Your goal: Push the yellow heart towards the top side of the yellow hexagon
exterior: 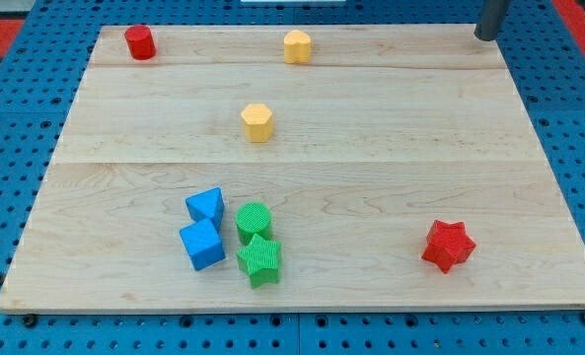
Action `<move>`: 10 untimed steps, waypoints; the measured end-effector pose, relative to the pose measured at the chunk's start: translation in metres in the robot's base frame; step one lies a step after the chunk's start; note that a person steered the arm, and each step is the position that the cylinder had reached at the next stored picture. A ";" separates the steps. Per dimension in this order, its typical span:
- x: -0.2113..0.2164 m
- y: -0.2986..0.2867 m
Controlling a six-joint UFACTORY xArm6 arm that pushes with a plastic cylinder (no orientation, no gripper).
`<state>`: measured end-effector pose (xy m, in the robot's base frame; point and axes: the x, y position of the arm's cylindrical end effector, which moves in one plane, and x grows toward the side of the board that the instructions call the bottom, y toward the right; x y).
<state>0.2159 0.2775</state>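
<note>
The yellow heart (pixel 297 46) sits near the board's top edge, above the yellow hexagon (pixel 257 122). My tip (pixel 484 37), apparently at the top-right corner, touches nothing. Light, rigid, slides easily; push its upper side.

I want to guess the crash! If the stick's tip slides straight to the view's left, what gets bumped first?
Probably the yellow heart, roughly level with my tip near the top edge of the board. The red cylinder lies farther along. Depth is unclear, so it might just miss.
</note>
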 end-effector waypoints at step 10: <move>0.025 -0.265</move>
